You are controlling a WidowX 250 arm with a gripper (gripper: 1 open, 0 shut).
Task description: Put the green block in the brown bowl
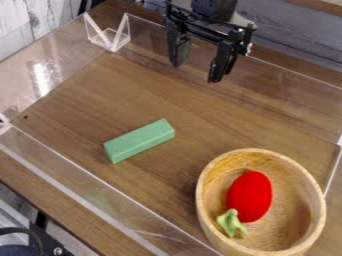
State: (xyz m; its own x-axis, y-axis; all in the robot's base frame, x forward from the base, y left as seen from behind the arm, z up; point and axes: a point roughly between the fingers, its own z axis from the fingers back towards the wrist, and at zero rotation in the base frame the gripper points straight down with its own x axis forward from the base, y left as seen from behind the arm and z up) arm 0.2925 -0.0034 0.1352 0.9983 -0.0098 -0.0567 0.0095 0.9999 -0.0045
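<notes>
The green block [139,140] lies flat on the wooden table, left of centre and turned on a diagonal. A brown wooden bowl [310,190] sits at the lower right and holds a red strawberry-like toy [249,195] with a green stem. My black gripper [197,62] hangs at the top centre, pointing down, well above and behind the block. Its two fingers stand apart with nothing between them. It touches neither the block nor the bowl.
Clear plastic walls [80,195] ring the tabletop, with a low rim along the front left. A small clear plastic stand [107,32] sits at the back left corner.
</notes>
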